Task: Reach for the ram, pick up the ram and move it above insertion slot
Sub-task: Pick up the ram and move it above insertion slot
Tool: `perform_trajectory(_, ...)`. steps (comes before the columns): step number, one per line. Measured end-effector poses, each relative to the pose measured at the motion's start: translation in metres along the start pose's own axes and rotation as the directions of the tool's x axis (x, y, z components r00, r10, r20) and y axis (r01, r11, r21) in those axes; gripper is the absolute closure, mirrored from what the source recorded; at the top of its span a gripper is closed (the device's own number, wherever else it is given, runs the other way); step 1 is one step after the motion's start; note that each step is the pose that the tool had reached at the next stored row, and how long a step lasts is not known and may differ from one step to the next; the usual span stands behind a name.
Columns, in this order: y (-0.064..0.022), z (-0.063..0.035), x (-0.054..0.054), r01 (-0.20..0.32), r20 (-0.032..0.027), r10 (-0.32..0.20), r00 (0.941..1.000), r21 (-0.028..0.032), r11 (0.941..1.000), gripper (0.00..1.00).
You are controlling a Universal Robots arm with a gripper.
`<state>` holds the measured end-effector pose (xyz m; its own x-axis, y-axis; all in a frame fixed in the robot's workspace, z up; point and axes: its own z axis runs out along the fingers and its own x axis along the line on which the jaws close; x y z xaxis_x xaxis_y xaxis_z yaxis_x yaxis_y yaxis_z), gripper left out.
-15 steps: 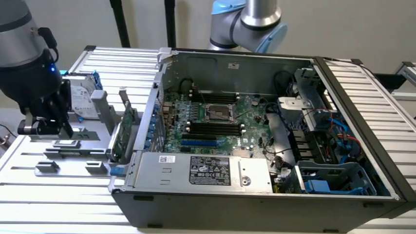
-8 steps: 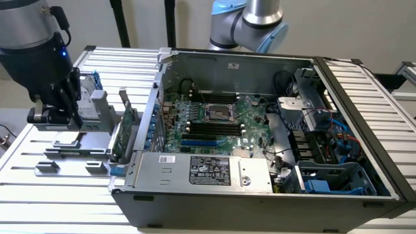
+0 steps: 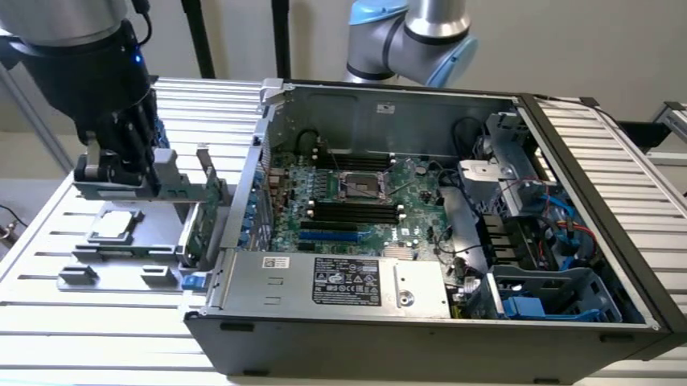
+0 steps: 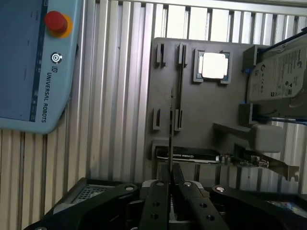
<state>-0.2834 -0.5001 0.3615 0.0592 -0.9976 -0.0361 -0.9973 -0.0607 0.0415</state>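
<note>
One ram (image 4: 171,125) stands edge-on between claw (image 4: 171,178) fingertips.

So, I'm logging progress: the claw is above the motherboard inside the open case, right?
Not quite. The exterior view shows the claw outside the open case, above the gray parts holder on the exterior view's left, not above the motherboard.
</note>
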Motion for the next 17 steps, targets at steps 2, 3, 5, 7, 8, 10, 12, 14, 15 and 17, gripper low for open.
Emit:
perform_trajectory(2,-0.0087,-0.0064,0.000,0.001,0.0052,-0.001,1.0000,0.0002,1.0000,0.87)
perform_trajectory(3,-0.0130,-0.0095,0.000,0.001,0.0080,-0.001,1.0000,0.0004,1.0000,0.87)
perform_trajectory(5,-0.0219,-0.0158,0.001,0.002,0.0138,-0.002,0.9999,0.0007,1.0000,0.87)
perform_trajectory(7,-0.0309,-0.0218,0.001,0.003,0.0202,-0.003,0.9998,0.0011,1.0000,0.87)
perform_trajectory(8,-0.0352,-0.0244,0.001,0.003,0.0239,-0.003,0.9997,0.0014,1.0000,0.87)
perform_trajectory(10,-0.0439,-0.0285,0.002,0.005,0.0336,-0.005,0.9994,0.0021,1.0000,0.87)
perform_trajectory(12,-0.0527,-0.0308,0.002,0.005,0.0450,-0.005,0.9990,0.0027,1.0000,0.87)
perform_trajectory(14,-0.0619,-0.0319,0.003,0.006,0.0539,-0.006,0.9985,0.0033,1.0000,0.87)
perform_trajectory(15,-0.0663,-0.0322,0.003,0.006,0.0575,-0.006,0.9983,0.0034,1.0000,0.87)
perform_trajectory(17,-0.0748,-0.0328,0.003,0.007,0.0633,-0.007,0.9980,0.0038,1.0000,0.87)
